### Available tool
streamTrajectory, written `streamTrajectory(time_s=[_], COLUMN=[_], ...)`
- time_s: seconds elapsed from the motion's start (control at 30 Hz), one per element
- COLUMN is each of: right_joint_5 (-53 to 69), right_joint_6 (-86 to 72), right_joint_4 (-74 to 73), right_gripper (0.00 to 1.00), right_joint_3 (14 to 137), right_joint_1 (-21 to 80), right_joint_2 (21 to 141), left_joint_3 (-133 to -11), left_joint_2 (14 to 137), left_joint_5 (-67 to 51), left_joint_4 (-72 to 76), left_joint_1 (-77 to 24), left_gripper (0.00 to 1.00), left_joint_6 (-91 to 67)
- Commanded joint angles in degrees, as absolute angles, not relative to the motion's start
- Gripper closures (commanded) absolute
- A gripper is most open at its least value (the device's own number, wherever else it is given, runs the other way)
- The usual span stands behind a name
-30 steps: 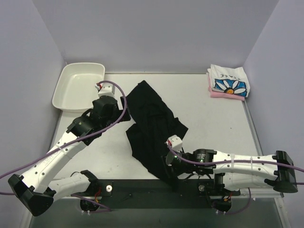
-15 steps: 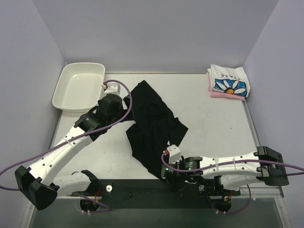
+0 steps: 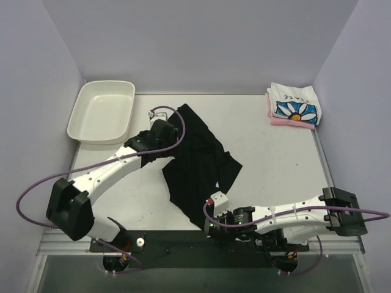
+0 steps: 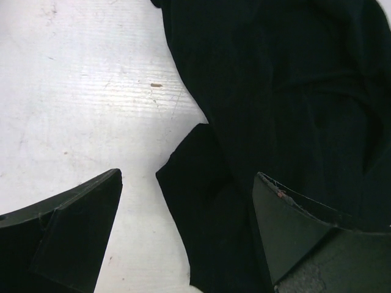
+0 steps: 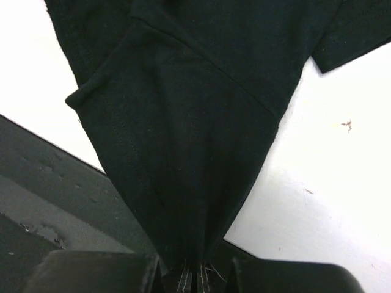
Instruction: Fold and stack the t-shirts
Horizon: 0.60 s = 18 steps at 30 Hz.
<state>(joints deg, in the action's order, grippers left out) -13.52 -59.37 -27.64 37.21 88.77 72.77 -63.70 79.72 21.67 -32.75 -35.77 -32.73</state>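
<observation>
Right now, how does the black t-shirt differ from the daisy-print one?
The black t-shirt lies crumpled and unfolded mid-table; the daisy-print shirt is neatly folded, stacked on the pink shirt in the far right corner. The black t-shirt's near corner is pinched in the right gripper; nothing touches the daisy-print shirt. Both are soft cloth shirts.

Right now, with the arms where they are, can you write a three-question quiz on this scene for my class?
1. True or false: the right gripper is shut on the black t-shirt.
2. What lies under the daisy-print t-shirt? A. the white tray B. the pink t-shirt C. the black t-shirt
3. Fill the gap: the left gripper is over the black t-shirt's edge with its jaws ____.
Key: 1 true; 2 B; 3 open.
</observation>
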Motion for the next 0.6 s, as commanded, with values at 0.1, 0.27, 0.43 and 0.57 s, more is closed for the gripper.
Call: streamTrajectory(time_s=[0.1, 0.27, 0.43, 0.57], right_joint_5=[-18.63, -21.88, -23.90, -24.61], right_joint_6=[-63.28, -67.32, -69.96, -70.75], right_joint_4=[-36.29, -42.35, -45.08, -45.97], right_gripper=[1.00, 1.00, 1.00, 1.00], right_joint_3=[38.76, 38.94, 38.32, 38.32], right_joint_1=[91.93, 94.30, 95.71, 96.15], right_joint_2=[68.83, 64.34, 61.00, 60.29], left_joint_3=[-75.47, -88.57, -101.76, -111.07], left_joint_2=[95.25, 109.49, 121.26, 127.52], left_joint_5=[17.85, 17.84, 18.72, 20.83], left_joint_4=[-21.02, -22.06, -27.76, -32.25], left_joint_1=[-34.37, -34.10, -34.10, -34.01], left_gripper=[0.03, 0.03, 0.02, 0.03], left_joint_6=[-28.39, -25.32, -23.47, -22.59])
